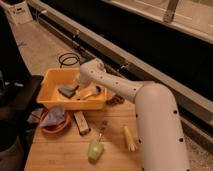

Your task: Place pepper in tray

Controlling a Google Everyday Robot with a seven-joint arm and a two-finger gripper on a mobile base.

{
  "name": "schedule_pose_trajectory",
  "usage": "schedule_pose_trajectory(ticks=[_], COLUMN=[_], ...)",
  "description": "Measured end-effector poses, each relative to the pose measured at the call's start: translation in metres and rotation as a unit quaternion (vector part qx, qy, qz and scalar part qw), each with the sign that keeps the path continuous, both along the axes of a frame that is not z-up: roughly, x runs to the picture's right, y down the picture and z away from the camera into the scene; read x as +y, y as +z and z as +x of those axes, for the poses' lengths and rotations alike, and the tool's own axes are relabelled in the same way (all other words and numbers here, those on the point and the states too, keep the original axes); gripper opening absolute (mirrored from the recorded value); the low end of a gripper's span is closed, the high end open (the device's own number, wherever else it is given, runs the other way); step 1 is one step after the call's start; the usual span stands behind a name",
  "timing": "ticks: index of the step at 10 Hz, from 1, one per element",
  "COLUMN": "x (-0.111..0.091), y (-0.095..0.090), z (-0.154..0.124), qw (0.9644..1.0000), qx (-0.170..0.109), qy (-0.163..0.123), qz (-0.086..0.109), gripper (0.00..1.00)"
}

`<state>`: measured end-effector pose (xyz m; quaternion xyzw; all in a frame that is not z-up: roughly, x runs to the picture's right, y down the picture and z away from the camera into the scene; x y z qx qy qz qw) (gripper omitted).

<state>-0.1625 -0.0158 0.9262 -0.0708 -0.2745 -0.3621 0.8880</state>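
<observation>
The yellow-orange tray [47,102] stands at the back left of the wooden table. It holds a grey-blue sponge [66,90] and a wooden-handled brush [90,93]. My white arm reaches from the right over the tray, and the gripper [78,84] hangs low over the tray's middle, beside the sponge. It holds nothing. A slim dark thing [102,126] lies on the table in front of the tray; it may be the pepper, I cannot tell.
A reddish bowl [45,129] with a grey cloth sits front left of the tray. A brown bar [80,123], a pale green vegetable [94,149] and a corn cob [129,138] lie on the table. A dark red thing [116,100] lies right of the tray.
</observation>
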Motion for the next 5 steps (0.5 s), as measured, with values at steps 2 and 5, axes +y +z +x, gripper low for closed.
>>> schedule_pose_trajectory(ticks=[2,5], x=[-0.007,-0.022], y=[-0.007,-0.018], z=[0.014,0.043], qw=[0.9997,0.9979], qx=[0.023,0.057], qy=[-0.006,-0.003], qz=[0.011,0.03], gripper=[0.65,0.65])
